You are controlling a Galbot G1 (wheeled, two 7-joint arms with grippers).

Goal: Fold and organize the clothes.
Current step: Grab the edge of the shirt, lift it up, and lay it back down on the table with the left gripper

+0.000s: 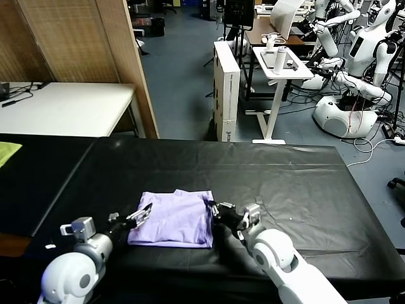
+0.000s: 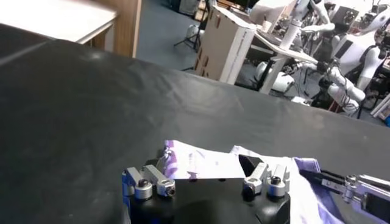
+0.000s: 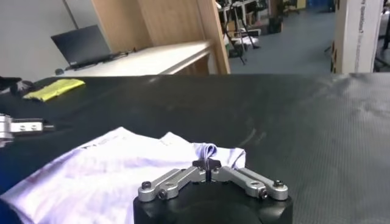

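Note:
The light lavender T-shirt (image 1: 176, 220) lies folded into a rough rectangle on the black table (image 1: 297, 183), near the front edge. My left gripper (image 1: 142, 217) is at the shirt's left edge. In the left wrist view it (image 2: 207, 162) is open, with the shirt's edge (image 2: 207, 165) lying between its spread fingers. My right gripper (image 1: 216, 209) is at the shirt's right edge. In the right wrist view it (image 3: 208, 164) is shut on a small pinched fold of the shirt (image 3: 122, 164).
A yellow-green cloth (image 1: 7, 151) lies at the table's far left; it also shows in the right wrist view (image 3: 53, 89). A white table (image 1: 63, 104), a wooden screen (image 1: 76, 38), a cardboard box (image 1: 226, 88), a white stand (image 1: 281, 63) and other robots (image 1: 361, 57) stand behind.

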